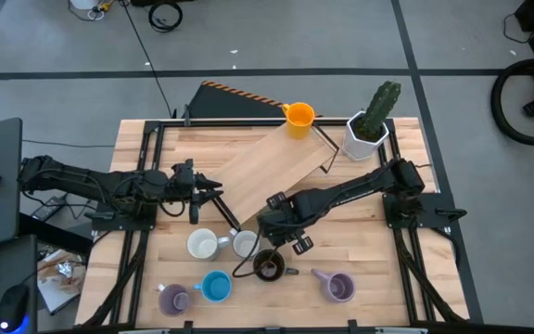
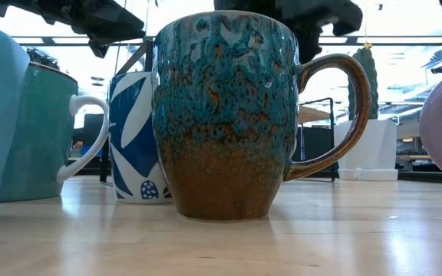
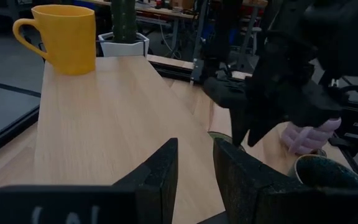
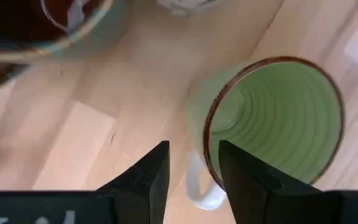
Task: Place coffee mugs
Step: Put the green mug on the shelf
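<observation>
while the orange mug (image 1: 298,118) sits alone on the raised board (image 1: 272,162), the other mugs stand near the table's front edge. the green mug (image 4: 272,121) looks empty. the right gripper (image 4: 191,165) hangs right over its rim, fingers a little apart, holding nothing. the left gripper (image 3: 194,168) waits by the board, fingers slightly apart, empty. only the low view shows the brown mug (image 2: 229,115) has blue speckles.
</observation>
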